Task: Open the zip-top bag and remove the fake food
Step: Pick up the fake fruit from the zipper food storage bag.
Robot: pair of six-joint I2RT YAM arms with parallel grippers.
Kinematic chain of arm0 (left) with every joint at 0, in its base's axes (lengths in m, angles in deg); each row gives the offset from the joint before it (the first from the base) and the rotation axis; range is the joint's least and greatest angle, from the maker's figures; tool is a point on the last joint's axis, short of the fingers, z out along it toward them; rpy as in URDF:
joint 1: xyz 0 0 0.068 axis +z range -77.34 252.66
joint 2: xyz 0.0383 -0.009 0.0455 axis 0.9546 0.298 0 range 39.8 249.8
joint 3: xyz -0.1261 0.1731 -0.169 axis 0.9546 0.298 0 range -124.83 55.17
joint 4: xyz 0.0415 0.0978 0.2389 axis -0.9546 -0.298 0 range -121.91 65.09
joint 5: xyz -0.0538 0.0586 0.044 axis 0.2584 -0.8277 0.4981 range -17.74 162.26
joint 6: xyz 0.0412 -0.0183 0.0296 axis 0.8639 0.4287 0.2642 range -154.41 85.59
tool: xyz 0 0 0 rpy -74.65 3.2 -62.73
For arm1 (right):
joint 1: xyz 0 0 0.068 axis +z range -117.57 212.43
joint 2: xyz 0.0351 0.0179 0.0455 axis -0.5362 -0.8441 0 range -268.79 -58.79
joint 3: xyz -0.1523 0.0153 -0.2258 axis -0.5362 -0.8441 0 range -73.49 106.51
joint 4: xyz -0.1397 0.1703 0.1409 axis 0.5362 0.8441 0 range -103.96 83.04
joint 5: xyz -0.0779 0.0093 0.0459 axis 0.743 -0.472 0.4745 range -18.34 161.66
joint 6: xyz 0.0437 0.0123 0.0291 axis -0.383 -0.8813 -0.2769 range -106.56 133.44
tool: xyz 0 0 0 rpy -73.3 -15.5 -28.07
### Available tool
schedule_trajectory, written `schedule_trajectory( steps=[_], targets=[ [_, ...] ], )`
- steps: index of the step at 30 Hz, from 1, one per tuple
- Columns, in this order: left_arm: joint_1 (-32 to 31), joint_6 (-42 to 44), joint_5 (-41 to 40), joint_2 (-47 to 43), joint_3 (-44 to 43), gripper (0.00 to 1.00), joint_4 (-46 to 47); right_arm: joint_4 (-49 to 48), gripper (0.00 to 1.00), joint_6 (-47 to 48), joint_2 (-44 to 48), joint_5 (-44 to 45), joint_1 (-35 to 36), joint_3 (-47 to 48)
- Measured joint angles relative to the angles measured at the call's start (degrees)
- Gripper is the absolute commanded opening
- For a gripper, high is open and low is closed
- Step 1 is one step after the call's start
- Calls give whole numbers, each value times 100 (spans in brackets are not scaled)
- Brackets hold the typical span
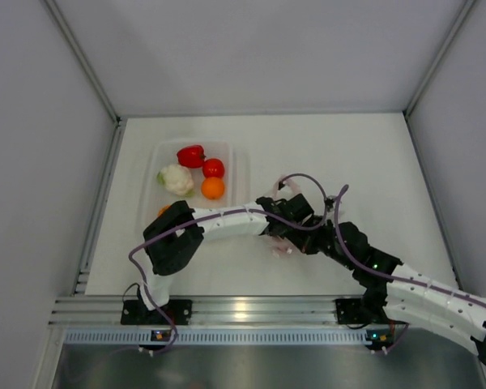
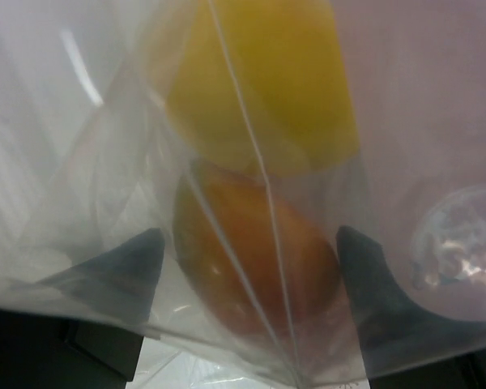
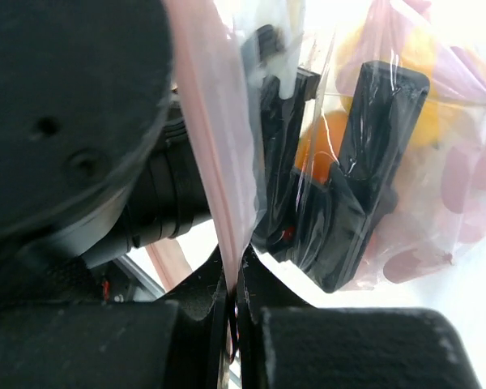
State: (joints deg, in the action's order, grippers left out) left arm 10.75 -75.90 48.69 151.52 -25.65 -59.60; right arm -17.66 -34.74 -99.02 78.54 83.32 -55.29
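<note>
Removal step, apparently: reaching for fake food (image 3: 320,150) inside zip-top bag (image 2: 73,170), at middle of counter (image 1: 364,170), right of tray (image 1: 233,166). Pinched shut with right jaws on pink strip (image 3: 206,162). Spread wide with left jaws astride orange fruit (image 2: 251,259) beside lemon (image 2: 259,81), gripping nothing. Next: close squarely on fruit, withdraw without snagging bag.

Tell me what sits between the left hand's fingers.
An orange fruit, seen through the bag, with a yellow fruit beyond it; the left wrist view shows this.
</note>
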Motion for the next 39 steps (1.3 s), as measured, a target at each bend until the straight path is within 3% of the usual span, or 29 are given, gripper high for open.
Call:
schedule_trajectory(
  steps=[4, 10, 16, 17, 26, 39],
  targets=[
    [-7, 35, 219, 286, -168, 93, 2, 201, 0, -4, 361, -52, -105, -146],
    [-7, 13, 385, 444, -238, 66, 90, 503, 0, 33, 741, -68, -184, -173],
    [-7, -7, 385, 435, -243, 19, 120, 546, 0, 136, 726, -85, -205, -170],
    [-7, -9, 385, 428, -243, 2, 120, 549, 0, 173, 697, -85, -205, -166],
    [-114, -2, 310, -46, 280, 0, 669, 1237, 0, 929, 514, 208, -216, 555],
    [-234, 529, 933, -1001, 1886, 0, 3167, 2251, 0, 1954, -83, 984, -295, 1773]
  ],
)
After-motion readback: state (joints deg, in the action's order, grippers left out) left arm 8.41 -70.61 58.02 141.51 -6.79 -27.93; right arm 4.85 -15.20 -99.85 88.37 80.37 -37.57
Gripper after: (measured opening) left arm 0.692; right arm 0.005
